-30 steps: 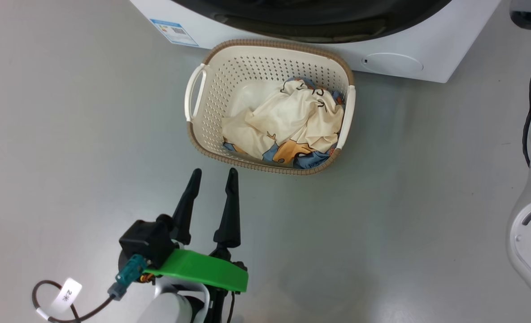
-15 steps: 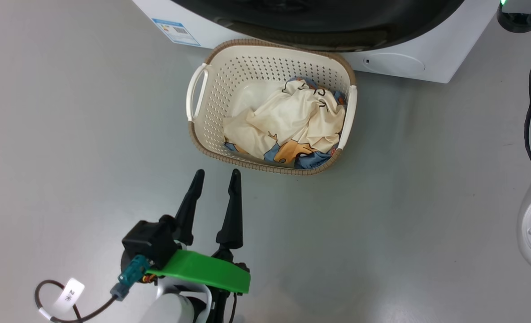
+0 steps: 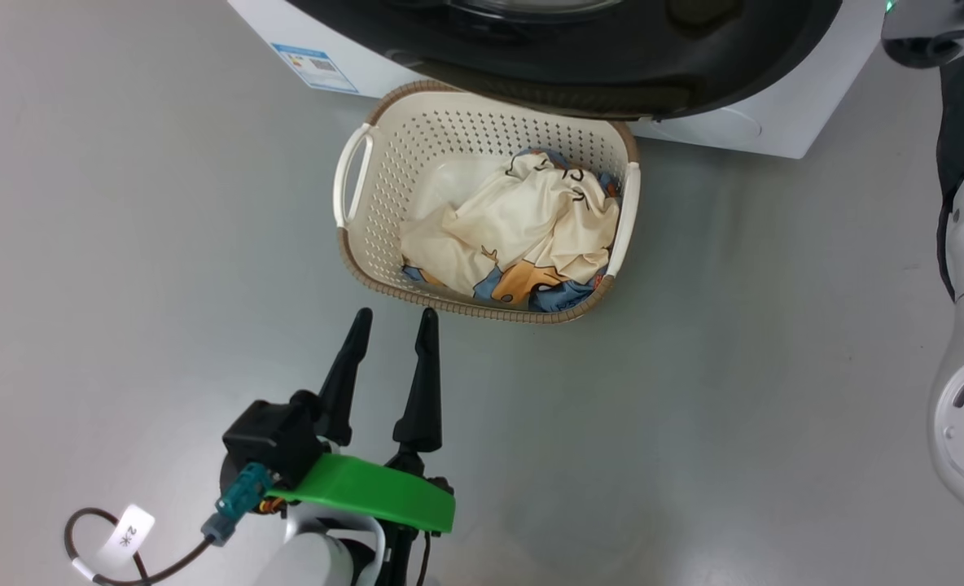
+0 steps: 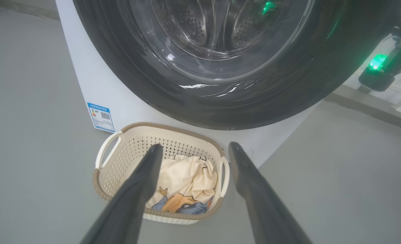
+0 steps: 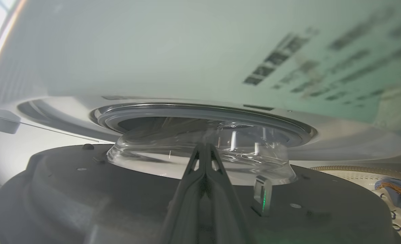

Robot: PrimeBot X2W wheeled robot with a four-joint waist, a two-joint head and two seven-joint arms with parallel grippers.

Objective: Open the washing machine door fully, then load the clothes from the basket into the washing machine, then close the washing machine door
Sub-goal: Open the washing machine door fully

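Swung further out since the earlier frame: washing machine door now overhangs the far rim of the basket. Count: one door, one basket, two clothes pieces, cream over blue, both in the basket on the floor, at 12 o'clock from the left jaws, whose fingers stand wide apart, empty. Left wrist view gives the steel drum through the glass; right wrist view gives the door's inner face and glass bowl. Right jaws: fingers pressed together, holding nothing.
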